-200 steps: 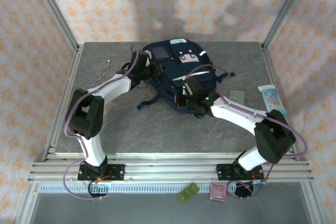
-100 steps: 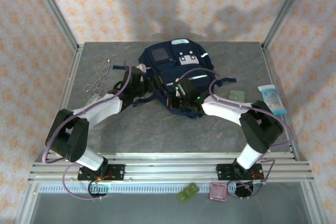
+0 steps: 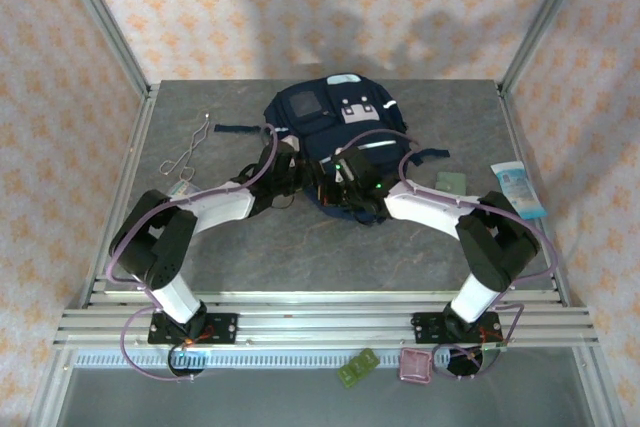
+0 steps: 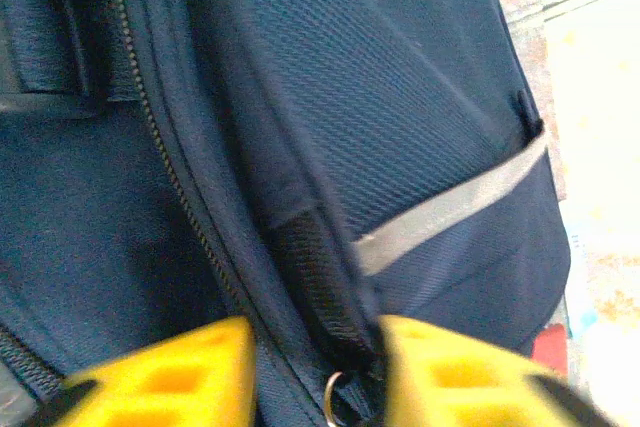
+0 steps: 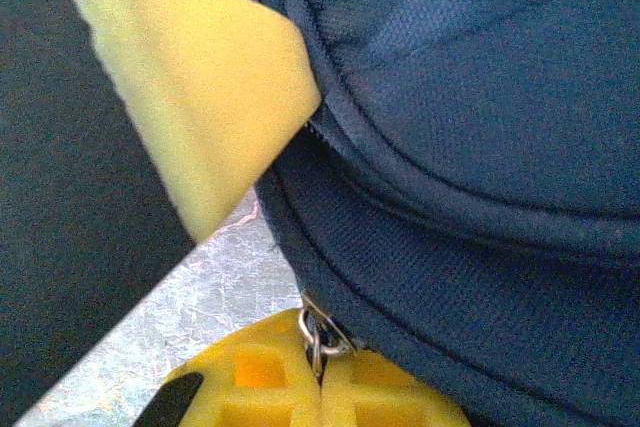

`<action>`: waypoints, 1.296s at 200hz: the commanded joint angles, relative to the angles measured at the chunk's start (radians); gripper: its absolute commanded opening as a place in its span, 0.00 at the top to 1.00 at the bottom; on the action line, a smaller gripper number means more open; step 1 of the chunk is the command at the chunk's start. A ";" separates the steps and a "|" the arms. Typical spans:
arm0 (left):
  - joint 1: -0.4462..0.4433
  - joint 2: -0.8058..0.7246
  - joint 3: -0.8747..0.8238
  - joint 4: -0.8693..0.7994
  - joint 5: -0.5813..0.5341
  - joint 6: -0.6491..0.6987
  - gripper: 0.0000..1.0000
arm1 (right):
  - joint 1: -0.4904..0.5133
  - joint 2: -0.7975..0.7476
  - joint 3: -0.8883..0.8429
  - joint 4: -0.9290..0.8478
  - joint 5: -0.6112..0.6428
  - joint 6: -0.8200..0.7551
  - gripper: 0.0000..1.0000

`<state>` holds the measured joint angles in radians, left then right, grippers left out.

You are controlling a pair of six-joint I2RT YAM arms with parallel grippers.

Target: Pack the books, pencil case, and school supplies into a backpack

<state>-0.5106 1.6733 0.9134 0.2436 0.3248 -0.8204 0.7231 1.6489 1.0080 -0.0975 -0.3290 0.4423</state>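
On the grey surface (image 3: 250,237) the large navy-blue fabric backpack (image 3: 335,112) lies at upper centre, both arms at its near edge. The left gripper (image 4: 315,347) has its yellow fingers clamped on a fabric fold (image 4: 300,197). The right gripper (image 5: 320,375) has its fingers together on the small metal zip ring (image 5: 318,332). Best, I judge, to hold the fold taut and draw the ring along the zip's curve, never outward.

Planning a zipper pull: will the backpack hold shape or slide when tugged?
Probably floppy: backpack fabric bunches in the left tool. It may slide on the smooth table. The thin zipper ring in the right tool could slip.
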 commanded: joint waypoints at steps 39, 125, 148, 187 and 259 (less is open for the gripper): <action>0.059 0.002 0.037 0.008 -0.060 0.034 1.00 | -0.024 -0.131 -0.032 -0.158 0.088 -0.013 1.00; 0.131 -0.056 0.041 -0.043 -0.057 0.088 1.00 | -0.263 -0.290 -0.199 -0.260 0.275 -0.106 1.00; 0.146 -0.035 0.088 -0.060 -0.055 0.109 1.00 | -0.244 -0.318 -0.203 -0.239 0.196 -0.108 1.00; 0.198 0.049 0.226 -0.124 -0.111 0.141 1.00 | -0.076 -0.331 -0.155 -0.178 0.083 -0.100 1.00; 0.217 -0.036 0.185 -0.155 -0.079 0.089 0.55 | 0.008 -0.067 -0.013 0.083 -0.059 0.004 1.00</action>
<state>-0.2832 1.7233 1.1664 0.0799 0.2539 -0.7097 0.7250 1.5330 0.9443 -0.0818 -0.3279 0.4110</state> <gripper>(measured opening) 0.443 0.038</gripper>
